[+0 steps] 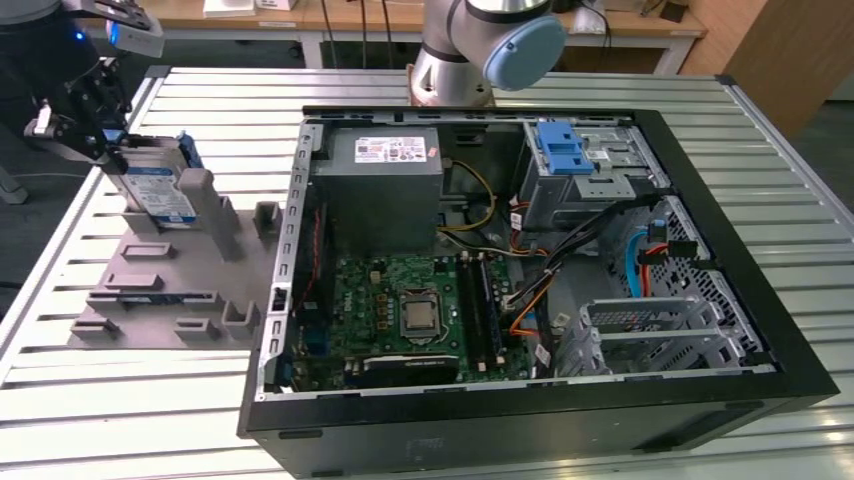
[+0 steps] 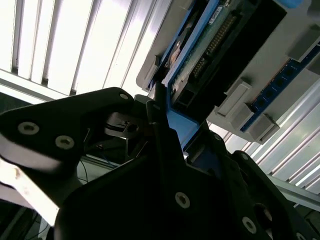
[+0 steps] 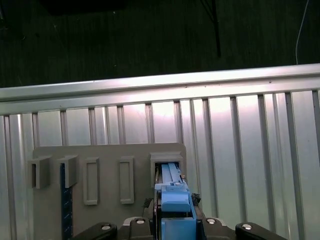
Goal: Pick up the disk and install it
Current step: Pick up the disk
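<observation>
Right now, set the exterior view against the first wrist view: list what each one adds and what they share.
Exterior view adds: the open computer case, its motherboard, the power supply and the blue-latched drive cage. First wrist view adds: two thin cables against the dark floor. Shared: the disk standing in the grey slotted holder on the slatted table, with the gripper at its upper end.

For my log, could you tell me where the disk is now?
At the exterior view's left, the disk stands on edge in the grey holder beside the open computer case, with the hand right at it.
</observation>
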### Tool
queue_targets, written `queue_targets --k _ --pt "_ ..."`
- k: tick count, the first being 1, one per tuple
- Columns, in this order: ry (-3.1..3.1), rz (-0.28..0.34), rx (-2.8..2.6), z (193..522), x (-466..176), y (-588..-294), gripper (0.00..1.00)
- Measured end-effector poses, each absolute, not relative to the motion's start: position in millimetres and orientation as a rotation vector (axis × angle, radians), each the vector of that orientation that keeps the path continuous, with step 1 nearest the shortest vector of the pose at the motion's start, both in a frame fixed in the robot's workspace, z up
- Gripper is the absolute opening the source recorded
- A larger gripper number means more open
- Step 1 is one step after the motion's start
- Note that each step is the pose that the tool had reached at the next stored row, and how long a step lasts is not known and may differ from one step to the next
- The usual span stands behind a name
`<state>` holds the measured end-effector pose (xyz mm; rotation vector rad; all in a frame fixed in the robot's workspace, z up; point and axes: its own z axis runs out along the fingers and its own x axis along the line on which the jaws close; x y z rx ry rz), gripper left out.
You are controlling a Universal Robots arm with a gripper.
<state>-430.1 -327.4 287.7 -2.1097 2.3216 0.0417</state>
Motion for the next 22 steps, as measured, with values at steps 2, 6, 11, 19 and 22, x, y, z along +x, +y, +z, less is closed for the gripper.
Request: queue_targets --k 2,6,11,19,22 --pt "2.322 0.042 -2.110 287.6 -430.1 -327.4 0.37" --pt "2.321 0.042 -2.110 287.5 -430.1 -327.4 0.37" --pt "2.271 0.042 -2.165 287.5 -430.5 -327.6 0.37" --pt "2.238 0.042 -2.200 287.5 -430.7 -327.6 0.37" --pt "2.239 0.039 -2.200 287.4 -430.8 -328.3 0.37"
